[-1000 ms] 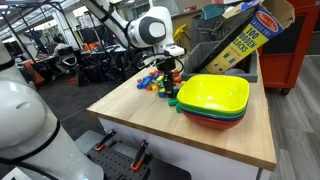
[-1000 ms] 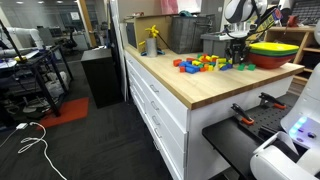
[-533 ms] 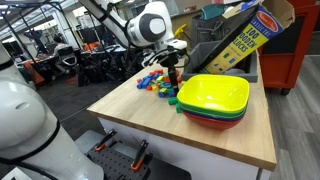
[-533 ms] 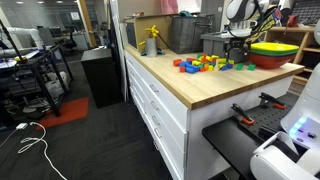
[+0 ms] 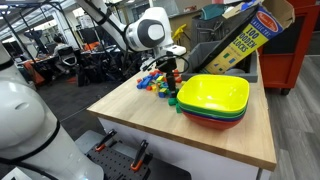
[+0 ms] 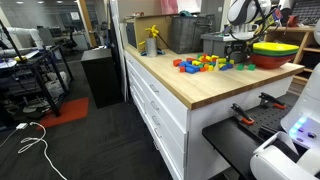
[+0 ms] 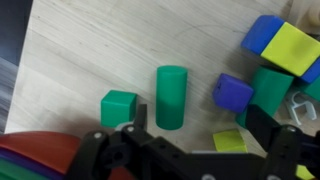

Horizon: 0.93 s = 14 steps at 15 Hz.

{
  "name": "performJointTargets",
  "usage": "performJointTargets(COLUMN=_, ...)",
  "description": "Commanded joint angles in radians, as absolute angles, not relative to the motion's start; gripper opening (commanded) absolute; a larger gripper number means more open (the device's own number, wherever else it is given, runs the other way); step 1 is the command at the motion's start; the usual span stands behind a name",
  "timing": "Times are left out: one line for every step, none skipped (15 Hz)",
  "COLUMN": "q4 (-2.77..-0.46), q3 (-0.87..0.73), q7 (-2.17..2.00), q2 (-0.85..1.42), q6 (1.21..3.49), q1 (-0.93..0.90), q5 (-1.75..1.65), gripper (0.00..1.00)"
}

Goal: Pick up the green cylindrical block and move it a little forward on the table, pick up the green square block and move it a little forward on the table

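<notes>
Yellow box [image 5: 243, 42] behind the tabletop, large "100" printed on it, "WOODEN BLOCKS" under it, red logo too blurred to read

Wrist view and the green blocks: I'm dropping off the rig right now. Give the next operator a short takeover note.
Claw: open, holding nothing, hanging above the green cylindrical block.
Green cylindrical block: on the table, roughly in line with the gap between the fingers.
Green square block: on the table beside the cylinder, a small gap between them, near the stacked bowls.
Done: no grasp yet; these views do not show whether either block has been shifted.
Left: probably close on the cylinder, move it a little forward and release, then do the same with the square block.
</notes>
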<state>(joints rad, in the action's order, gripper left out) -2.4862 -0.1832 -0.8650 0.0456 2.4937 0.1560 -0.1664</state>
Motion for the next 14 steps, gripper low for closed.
performJointTargets(q4=-2.527, q3=-0.194, q7=-0.843, q2=0.016, q6=2.514, q1=0.167, q5=-0.134, gripper=1.00)
performJointTargets(q4=-2.532, q3=-0.195, q7=-0.842, q2=0.016, q6=2.516, q1=0.169, q5=-0.131, gripper=1.00)
performJointTargets(q4=-2.536, q3=-0.196, q7=-0.842, q2=0.016, q6=2.516, q1=0.171, q5=-0.128, gripper=1.00)
performJointTargets(q4=-2.539, q3=-0.198, q7=-0.842, q2=0.016, q6=2.516, q1=0.171, q5=-0.124, gripper=1.00)
performJointTargets(q4=-2.542, q3=-0.200, q7=-0.842, q2=0.017, q6=2.517, q1=0.171, q5=-0.120, gripper=1.00)
performJointTargets(q4=-2.544, q3=-0.201, q7=-0.843, q2=0.017, q6=2.517, q1=0.171, q5=-0.115, gripper=1.00)
performJointTargets(q4=-2.546, q3=-0.202, q7=-0.844, q2=0.017, q6=2.517, q1=0.171, q5=-0.110, gripper=1.00)
performJointTargets(q4=-2.548, q3=-0.203, q7=-0.844, q2=0.018, q6=2.519, q1=0.171, q5=-0.104, gripper=1.00)
performJointTargets(q4=-2.549, q3=-0.203, q7=-0.845, q2=0.020, q6=2.523, q1=0.171, q5=-0.098, gripper=1.00)
performJointTargets(q4=-2.550, q3=-0.203, q7=-0.846, q2=0.026, q6=2.529, q1=0.171, q5=-0.092, gripper=1.00)
performJointTargets(q4=-2.551, q3=-0.202, q7=-0.845, q2=0.031, q6=2.535, q1=0.171, q5=-0.085, gripper=1.00)
performJointTargets(q4=-2.552, q3=-0.202, q7=-0.845, q2=0.034, q6=2.538, q1=0.170, q5=-0.078, gripper=1.00)
performJointTargets(q4=-2.554, q3=-0.203, q7=-0.847, q2=0.039, q6=2.544, q1=0.171, q5=-0.073, gripper=1.00)
performJointTargets(q4=-2.556, q3=-0.204, q7=-0.848, q2=0.040, q6=2.549, q1=0.171, q5=-0.071, gripper=1.00)
